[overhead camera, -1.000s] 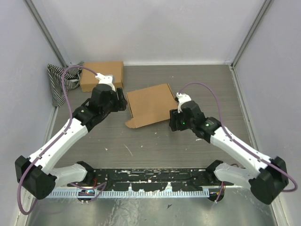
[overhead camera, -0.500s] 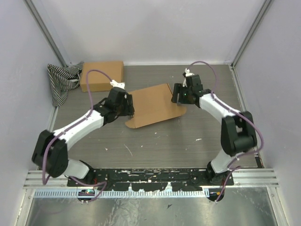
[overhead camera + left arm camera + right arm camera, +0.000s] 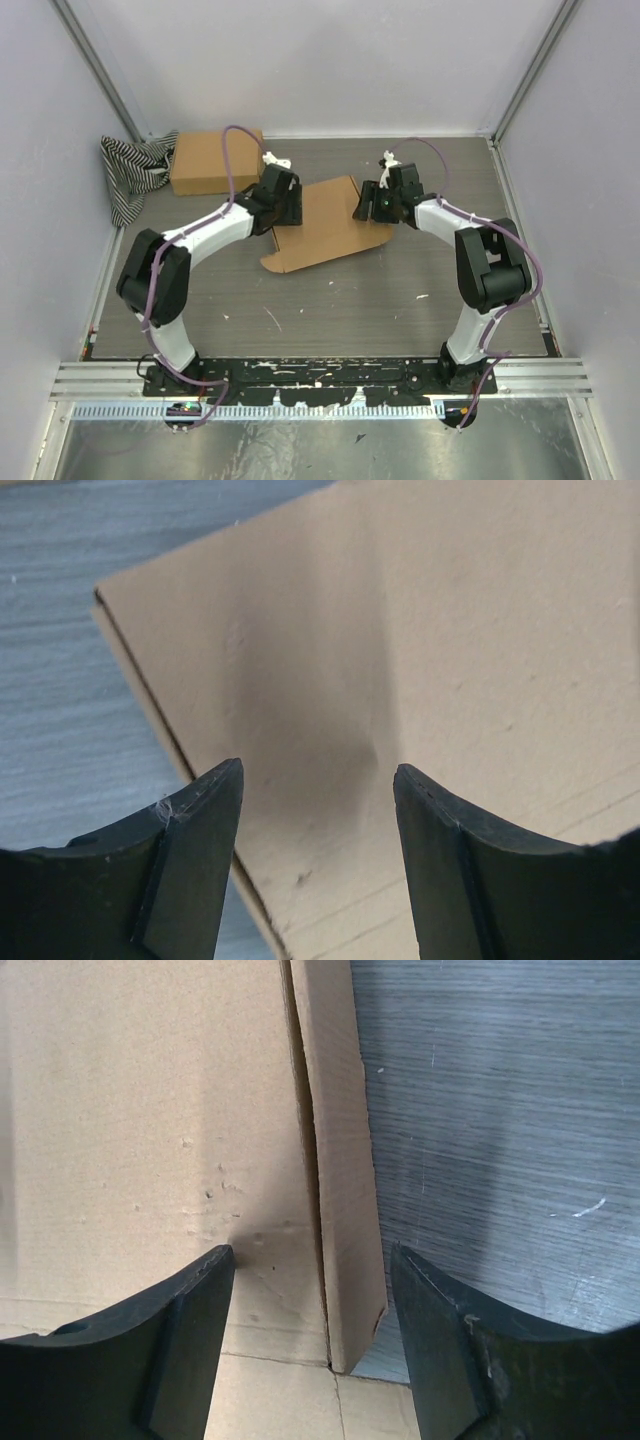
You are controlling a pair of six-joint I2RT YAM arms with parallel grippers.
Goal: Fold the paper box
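Note:
The paper box [image 3: 325, 228] lies flat and unfolded on the grey table, a tan cardboard sheet with flaps. My left gripper [image 3: 292, 206] hangs over its left edge, open, with bare cardboard [image 3: 420, 630] between its fingers [image 3: 190, 860]. Over the sheet's right edge is my right gripper [image 3: 368, 204], also open. Its jaws straddle a narrow side flap [image 3: 340, 1160] that stands slightly raised along a crease. Neither gripper holds anything.
A second tan box [image 3: 205, 160] sits at the back left beside a striped black-and-white cloth [image 3: 128, 172]. Grey walls enclose the table on three sides. Bare table [image 3: 500, 1110] shows right of the sheet.
Both arms have swung inward and forward to the sheet's two side edges. The right gripper left the sheet's near right corner for its right edge. The sheet shifted slightly.

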